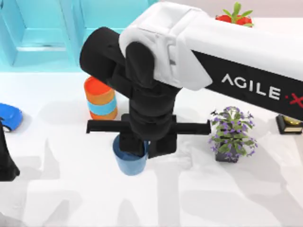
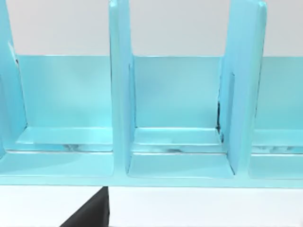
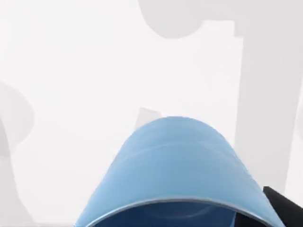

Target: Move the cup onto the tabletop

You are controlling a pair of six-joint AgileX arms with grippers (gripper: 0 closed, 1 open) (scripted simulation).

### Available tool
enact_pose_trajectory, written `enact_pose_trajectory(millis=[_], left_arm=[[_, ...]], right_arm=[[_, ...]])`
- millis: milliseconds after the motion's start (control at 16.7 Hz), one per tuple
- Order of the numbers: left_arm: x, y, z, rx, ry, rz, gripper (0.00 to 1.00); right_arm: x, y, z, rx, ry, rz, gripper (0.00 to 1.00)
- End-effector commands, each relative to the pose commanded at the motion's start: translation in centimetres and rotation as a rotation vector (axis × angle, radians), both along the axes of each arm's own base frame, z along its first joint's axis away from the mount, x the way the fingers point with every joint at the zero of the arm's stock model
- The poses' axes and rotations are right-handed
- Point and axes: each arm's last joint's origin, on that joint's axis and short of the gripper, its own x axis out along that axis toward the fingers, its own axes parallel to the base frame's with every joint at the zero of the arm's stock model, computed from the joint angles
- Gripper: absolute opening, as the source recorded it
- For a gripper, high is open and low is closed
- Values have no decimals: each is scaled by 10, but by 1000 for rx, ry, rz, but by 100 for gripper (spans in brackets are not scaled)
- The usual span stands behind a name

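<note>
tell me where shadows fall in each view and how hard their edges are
Top view: soft grey arm shadows spread over the tabletop around the cup. Right wrist view: sharper-edged grey shadows on the white surface beyond the cup. Left wrist view: the cabinet is evenly lit, faint streaks on its shelves.

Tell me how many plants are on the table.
2: a purple-flowered potted plant at the table's right, beside the right arm's tool, and a red-and-green plant at the far edge; the arm may hide others.

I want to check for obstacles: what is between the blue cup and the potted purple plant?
In the top view, the right arm's gripper lies over the tabletop between cup and plant.
</note>
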Motion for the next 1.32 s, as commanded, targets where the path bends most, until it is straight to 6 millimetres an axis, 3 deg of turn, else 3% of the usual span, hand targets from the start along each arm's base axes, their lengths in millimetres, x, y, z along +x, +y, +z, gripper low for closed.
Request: enact_pose_trajectory(millis=[240, 600, 840, 1320], left_arm=[[0, 0, 0, 0, 0, 0, 100], [0, 0, 0, 0, 0, 0, 100], [0, 0, 0, 0, 0, 0, 100], [0, 0, 0, 0, 0, 0, 100]], right_arm=[[1, 0, -6, -2, 4, -4, 0], [2, 11, -60, 3, -2, 0, 0], [2, 12, -64, 0, 0, 0, 0], [2, 12, -64, 0, 0, 0, 60]])
